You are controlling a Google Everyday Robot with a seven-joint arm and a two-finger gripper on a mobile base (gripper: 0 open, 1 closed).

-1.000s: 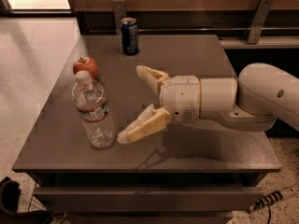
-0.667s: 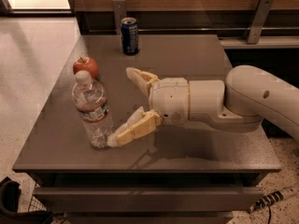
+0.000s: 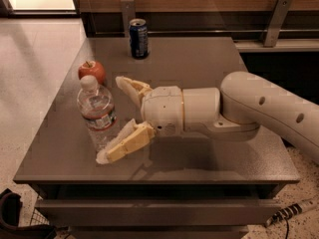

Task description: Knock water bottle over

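Observation:
The water bottle [image 3: 96, 113] stands upright near the table's front left, clear ribbed plastic with a white cap and a red, white and green label band. My gripper [image 3: 112, 118] reaches in from the right with its fingers spread wide. The near finger [image 3: 124, 143] is level with the bottle's middle on its right side and seems to touch it. The far finger [image 3: 130, 88] is just right of the bottle's shoulder. The bottle sits at the mouth of the open fingers.
A red apple [image 3: 91, 71] sits right behind the bottle. A dark blue soda can [image 3: 138, 38] stands at the back of the grey table [image 3: 209, 59]. The table's left edge is close to the bottle, and a wooden wall rail runs behind the table.
My gripper and arm have moved left toward the bottle, and the fingers now flank its right side. The bottle still stands upright in the same spot.

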